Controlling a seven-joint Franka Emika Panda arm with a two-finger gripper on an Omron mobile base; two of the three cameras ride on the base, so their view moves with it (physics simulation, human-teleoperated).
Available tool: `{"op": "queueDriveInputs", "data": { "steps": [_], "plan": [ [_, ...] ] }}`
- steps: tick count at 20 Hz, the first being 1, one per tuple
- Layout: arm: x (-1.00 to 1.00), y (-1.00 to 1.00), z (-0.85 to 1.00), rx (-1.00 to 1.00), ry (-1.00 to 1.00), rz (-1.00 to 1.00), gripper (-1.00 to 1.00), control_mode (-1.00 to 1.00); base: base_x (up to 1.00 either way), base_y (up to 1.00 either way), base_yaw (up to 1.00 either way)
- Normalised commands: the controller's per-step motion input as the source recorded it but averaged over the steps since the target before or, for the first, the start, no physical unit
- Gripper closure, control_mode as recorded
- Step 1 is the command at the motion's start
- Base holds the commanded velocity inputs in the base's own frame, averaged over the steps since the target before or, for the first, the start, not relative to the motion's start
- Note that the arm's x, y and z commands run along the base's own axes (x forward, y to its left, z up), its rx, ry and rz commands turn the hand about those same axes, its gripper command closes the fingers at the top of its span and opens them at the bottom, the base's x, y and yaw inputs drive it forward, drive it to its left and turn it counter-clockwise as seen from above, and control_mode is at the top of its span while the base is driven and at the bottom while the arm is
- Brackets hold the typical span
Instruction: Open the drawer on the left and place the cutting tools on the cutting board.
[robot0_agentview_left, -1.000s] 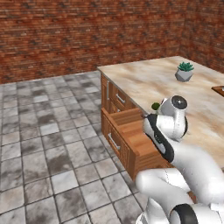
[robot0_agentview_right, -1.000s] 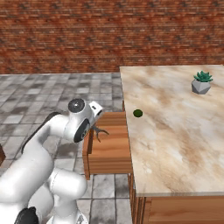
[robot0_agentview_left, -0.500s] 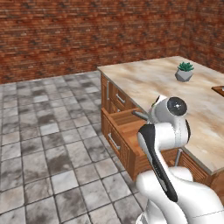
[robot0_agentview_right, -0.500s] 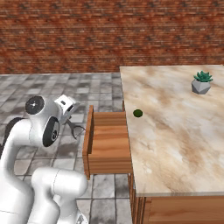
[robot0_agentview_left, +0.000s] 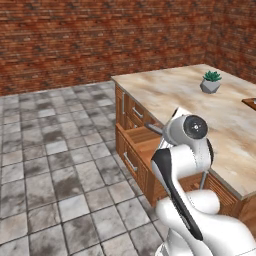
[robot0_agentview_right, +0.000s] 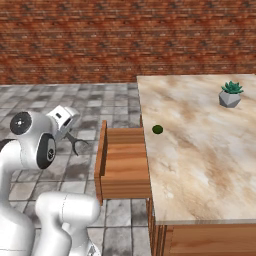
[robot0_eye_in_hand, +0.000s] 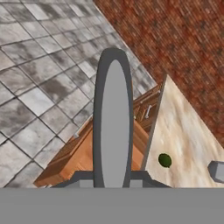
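The drawer (robot0_agentview_right: 123, 161) stands pulled out from the counter's left side, and what shows of its inside is bare wood; it is also seen from above (robot0_eye_in_hand: 81, 154) and beside the arm (robot0_agentview_left: 141, 139). My gripper (robot0_agentview_right: 70, 132) hangs over the floor tiles to the left of the drawer front, shut on a knife-like cutting tool (robot0_agentview_right: 78, 145). In the hand view that tool (robot0_eye_in_hand: 113, 122) is a long grey blade standing up from the fingers. A brown sliver at the right edge looks like the cutting board (robot0_agentview_left: 249, 102).
A small green round fruit (robot0_agentview_right: 157, 129) lies on the marble counter (robot0_agentview_right: 200, 150) near the drawer. A potted plant (robot0_agentview_right: 230, 94) stands at the far right. Grey floor tiles (robot0_agentview_left: 45, 165) spread left of the counter, and a brick wall (robot0_agentview_right: 125, 40) closes the back.
The arm has swung left and up, out from over the open drawer to above the floor, carrying the knife-like tool. The drawer, fruit and plant stayed put.
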Motion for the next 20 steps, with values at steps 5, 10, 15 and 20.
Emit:
{"op": "queueDriveInputs", "data": {
  "steps": [5,10,15,20],
  "plan": [
    [-0.15,0.00,-0.04,-0.02,0.00,0.01,1.00,1.00,-0.31,-0.07,0.02],
    [0.00,0.00,0.00,0.00,0.00,0.00,1.00,1.00,-1.00,-0.54,0.08],
    [0.00,0.00,0.00,0.00,0.00,0.00,1.00,1.00,-0.88,-0.76,0.04],
    [0.00,0.00,0.00,0.00,0.00,0.00,1.00,1.00,0.02,-0.98,0.00]
  ]
}}
